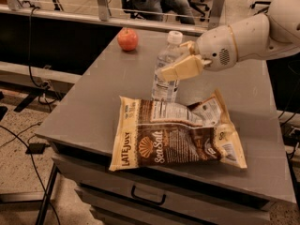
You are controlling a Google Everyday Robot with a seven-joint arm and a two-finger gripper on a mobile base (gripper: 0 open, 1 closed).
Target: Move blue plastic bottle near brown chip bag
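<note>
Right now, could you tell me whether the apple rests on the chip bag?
No, the apple sits near the table's far edge, apart from the chip bag, while the end effector opens beside the water bottle behind it.

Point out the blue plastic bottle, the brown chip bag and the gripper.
blue plastic bottle (165,90), camera view, lower labelled body.
brown chip bag (178,142), camera view, dark brown centre.
gripper (171,60), camera view, between its fingertips, opening beside the bottle's upper body.
</note>
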